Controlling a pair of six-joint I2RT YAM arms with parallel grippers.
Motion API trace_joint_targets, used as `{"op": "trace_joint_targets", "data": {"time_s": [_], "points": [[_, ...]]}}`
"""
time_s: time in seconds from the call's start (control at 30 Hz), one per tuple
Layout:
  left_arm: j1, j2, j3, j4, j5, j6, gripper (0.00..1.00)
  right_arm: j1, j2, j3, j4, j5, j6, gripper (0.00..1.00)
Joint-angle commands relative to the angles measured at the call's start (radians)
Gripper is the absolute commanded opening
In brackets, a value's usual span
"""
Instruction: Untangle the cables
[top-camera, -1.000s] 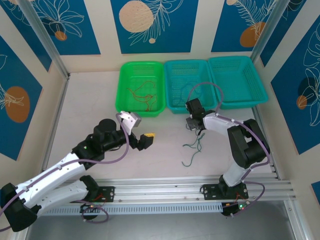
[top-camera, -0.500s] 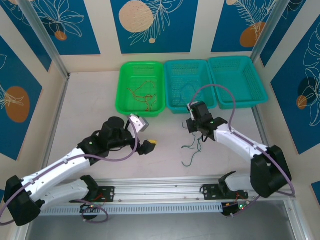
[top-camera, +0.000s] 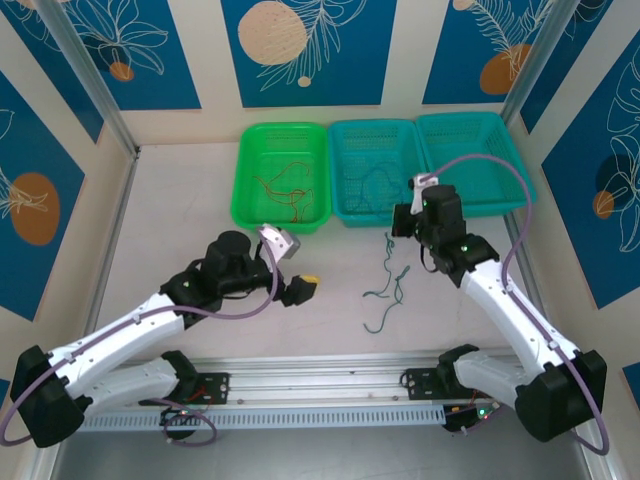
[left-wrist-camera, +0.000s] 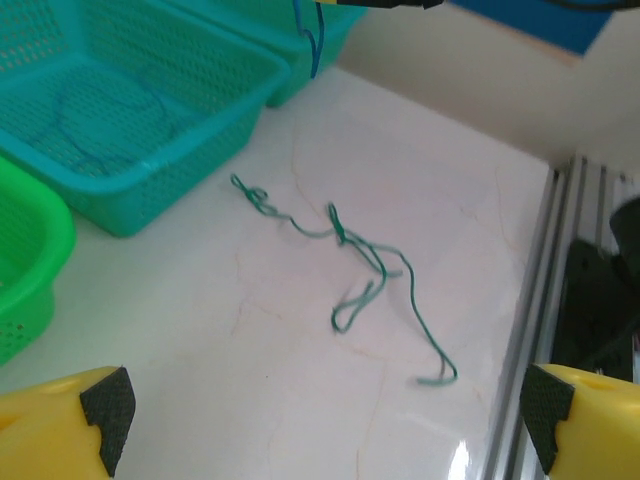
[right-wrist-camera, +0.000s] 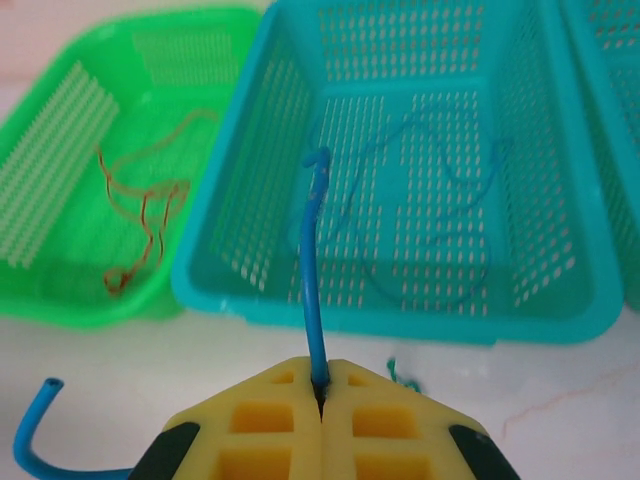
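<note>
Pinching a blue cable (right-wrist-camera: 311, 300), right jaws sit fully closed before the middle teal basket (right-wrist-camera: 400, 318). Left jaws gape wide, holding nothing. Green cable (left-wrist-camera: 345, 238) lies loose on the bench (left-wrist-camera: 250, 380); red cable (right-wrist-camera: 140, 215) in the green basket (right-wrist-camera: 70, 300).

At my table's (top-camera: 180, 225) far side stand a green basket (top-camera: 241, 190), middle teal basket (top-camera: 375, 124) and right teal basket (top-camera: 478, 160).

right gripper (right-wrist-camera: 322, 388): yellow pads pressed together, pinching blue cable (right-wrist-camera: 309, 290) that rises from the tips
teal basket (right-wrist-camera: 450, 325): straight ahead, blue wire (right-wrist-camera: 490, 250) lying inside
green basket (right-wrist-camera: 70, 310): ahead-left, red cable (right-wrist-camera: 150, 200) inside
</note>
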Motion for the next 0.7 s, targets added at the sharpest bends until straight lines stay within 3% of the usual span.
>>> {"op": "trace_joint_targets", "data": {"time_s": [0.0, 0.23, 0.27, 0.3, 0.37, 0.4, 0.5, 0.67], "points": [[-0.012, -0.033, -0.081, 0.212, -0.088, -0.153, 1.00, -0.040, 0.120, 0.091, 0.096, -0.043, 0.057, 0.00], [-0.012, -0.062, -0.090, 0.183, -0.176, -0.199, 1.00, -0.116, 0.485, 0.332, 0.121, -0.070, 0.076, 0.00], [-0.012, -0.068, -0.086, 0.168, -0.181, -0.196, 1.00, -0.121, 0.528, 0.370, 0.111, -0.086, 0.084, 0.05], [-0.012, -0.074, -0.082, 0.151, -0.186, -0.193, 1.00, -0.124, 0.573, 0.413, 0.092, -0.103, 0.091, 0.17], [-0.011, -0.084, -0.075, 0.122, -0.192, -0.187, 1.00, -0.119, 0.641, 0.500, 0.028, -0.082, 0.107, 0.51], [-0.012, -0.091, -0.077, 0.114, -0.196, -0.184, 1.00, -0.118, 0.667, 0.545, -0.015, -0.074, 0.110, 0.56], [-0.012, -0.106, -0.089, 0.101, -0.209, -0.178, 1.00, -0.106, 0.668, 0.582, -0.055, -0.074, 0.092, 0.58], [-0.012, -0.093, -0.102, 0.107, -0.212, -0.172, 1.00, -0.104, 0.529, 0.460, -0.057, -0.123, 0.112, 0.58]]}}
